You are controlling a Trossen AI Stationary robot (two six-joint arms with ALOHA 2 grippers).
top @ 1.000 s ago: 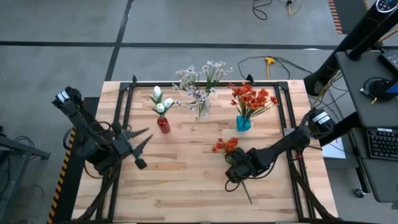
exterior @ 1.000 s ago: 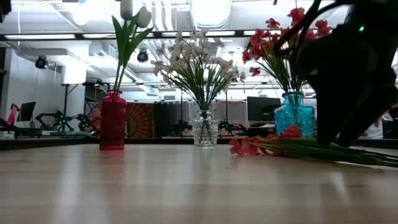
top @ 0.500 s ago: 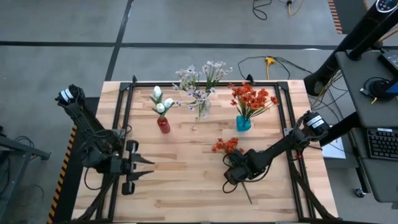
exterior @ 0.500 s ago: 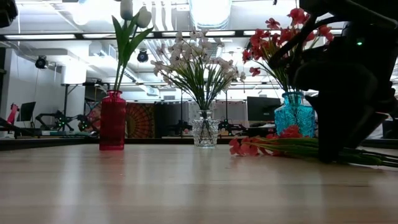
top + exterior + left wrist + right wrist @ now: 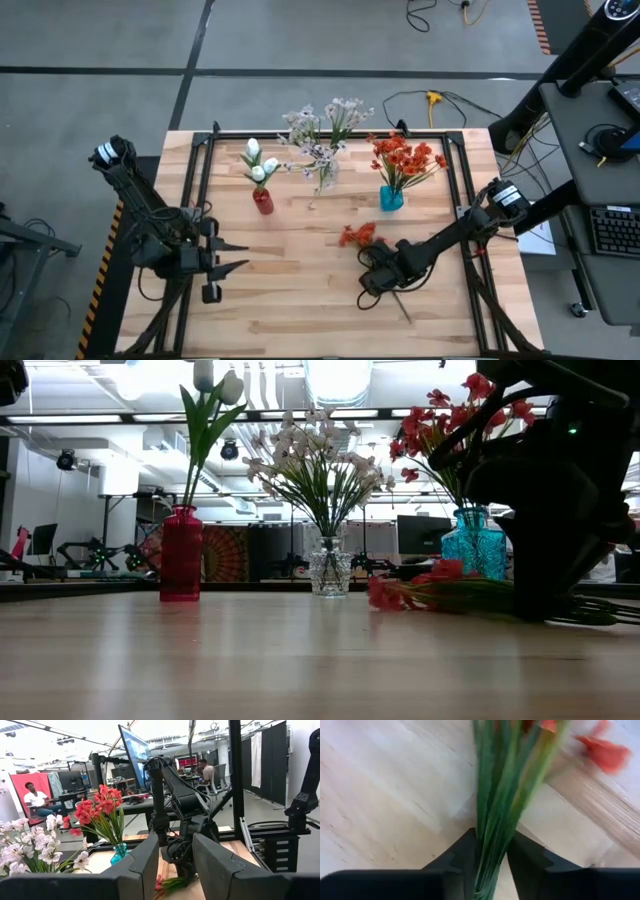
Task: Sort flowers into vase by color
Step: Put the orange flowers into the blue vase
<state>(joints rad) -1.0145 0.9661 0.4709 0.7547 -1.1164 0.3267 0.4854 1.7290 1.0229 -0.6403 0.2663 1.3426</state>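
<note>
An orange-red flower [image 5: 360, 236] lies on the table with its green stalks running toward the near right. My right gripper [image 5: 379, 275] points down and is shut on those stalks [image 5: 492, 820]. At the back stand a red vase [image 5: 262, 201] with white buds, a clear vase [image 5: 322, 181] with pale sprays, and a blue vase [image 5: 391, 198] with orange-red blooms. My left gripper [image 5: 238, 257] hovers open over the table's left part, pointing level toward the right, and holds nothing. My right gripper pinches the bundle of green stalks [image 5: 489, 862] between its two fingers [image 5: 462, 855], roughly midway along the stem. The fingers come from above, slanting down, and lie across the stalks. The flower stays low on the table, its stalk end [image 5: 403, 315] toward the near edge.
Black rails [image 5: 202, 180] run along the table's left, right and far sides. Bare wood [image 5: 300, 290] lies between the two grippers. Beyond the table are desks, monitors and seated people [image 5: 35, 800].
My right gripper has shut on the stalks, and the bloom end has shifted a little. My left gripper has sunk and gone toward the near edge, rolling and tipping until it points level toward the right; it has stayed open.
</note>
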